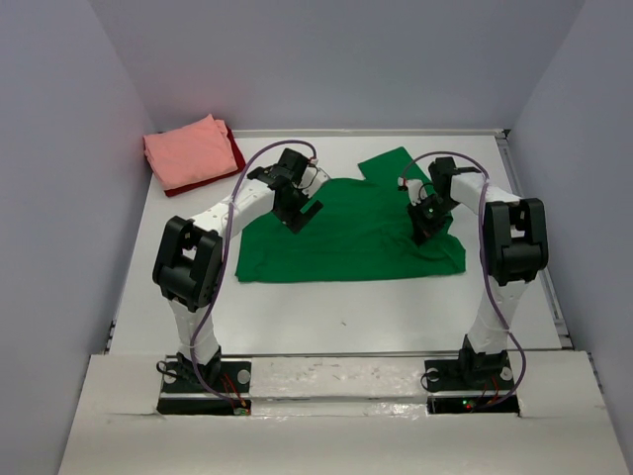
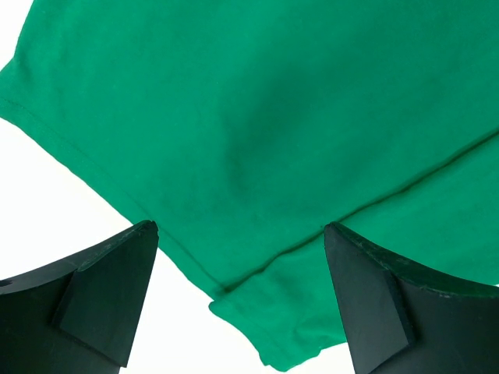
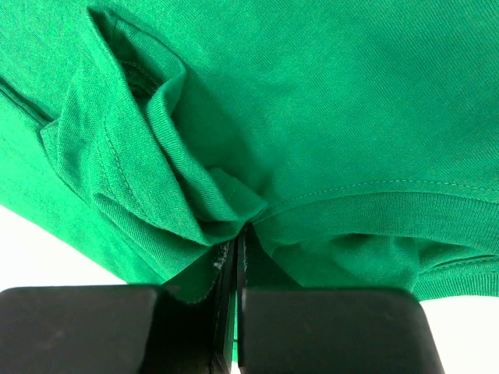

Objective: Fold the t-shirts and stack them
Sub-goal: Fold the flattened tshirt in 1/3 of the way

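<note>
A bright green t-shirt (image 1: pixel 346 233) lies spread flat across the middle of the table. My left gripper (image 1: pixel 300 216) hangs open over its left part; in the left wrist view the wide-apart fingers (image 2: pixel 109 296) frame a sleeve and hem (image 2: pixel 296 312) below. My right gripper (image 1: pixel 423 226) is shut on the green t-shirt near its collar, and bunched cloth (image 3: pixel 195 195) is pinched between the closed fingers (image 3: pixel 312 327). A folded salmon pink t-shirt (image 1: pixel 188 153) rests on a dark red t-shirt (image 1: pixel 235 150) at the back left.
The white table (image 1: pixel 336 317) is walled in grey on the left, back and right. Its raised rim (image 1: pixel 554 297) runs along the right side. Both arm bases (image 1: pixel 203 381) stand at the near edge.
</note>
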